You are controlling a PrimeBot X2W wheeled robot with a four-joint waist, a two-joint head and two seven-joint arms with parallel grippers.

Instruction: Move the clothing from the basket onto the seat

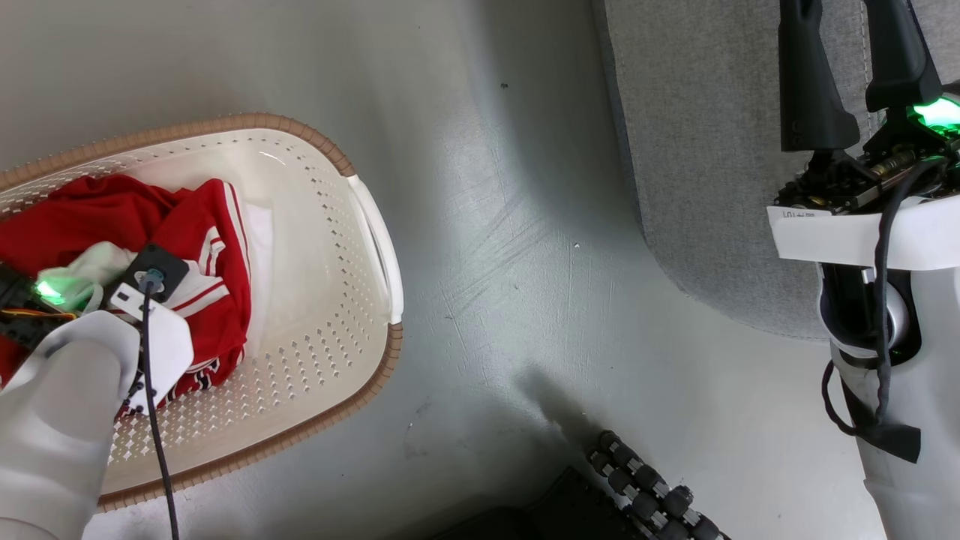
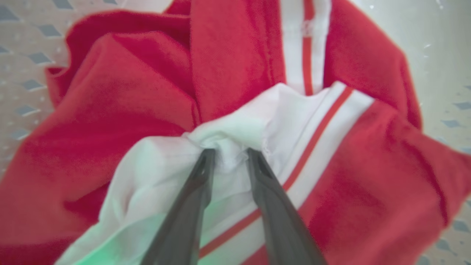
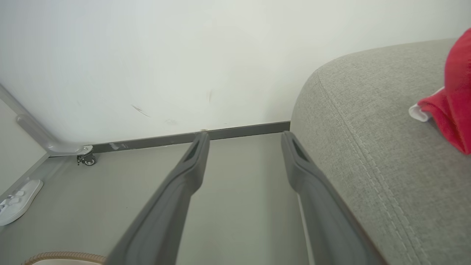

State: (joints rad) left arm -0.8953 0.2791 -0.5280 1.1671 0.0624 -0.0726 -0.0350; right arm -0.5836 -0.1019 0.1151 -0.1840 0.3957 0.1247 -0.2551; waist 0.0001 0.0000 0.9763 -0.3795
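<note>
The clothing (image 1: 127, 214), red fabric with white panels and thin stripes, lies bunched in the left half of the cream basket (image 1: 319, 146). My left wrist (image 1: 150, 281) hangs over the heap and hides its fingers there. In the left wrist view my left gripper (image 2: 230, 152) has its fingertips still apart, closing on a raised fold of the white panel of the clothing (image 2: 147, 92). The grey seat (image 1: 712, 150) is at the upper right. My right gripper (image 3: 244, 137) stands open and holds nothing, beside the corner of the seat (image 3: 368, 147). Another red garment (image 3: 456, 103) lies on the seat.
Bare grey floor (image 1: 510, 262) separates basket and seat. My base's black rollers (image 1: 645, 480) show at the bottom. A white slipper (image 3: 18, 200) and a caster wheel (image 3: 86, 159) sit by the wall. The basket's right half is bare.
</note>
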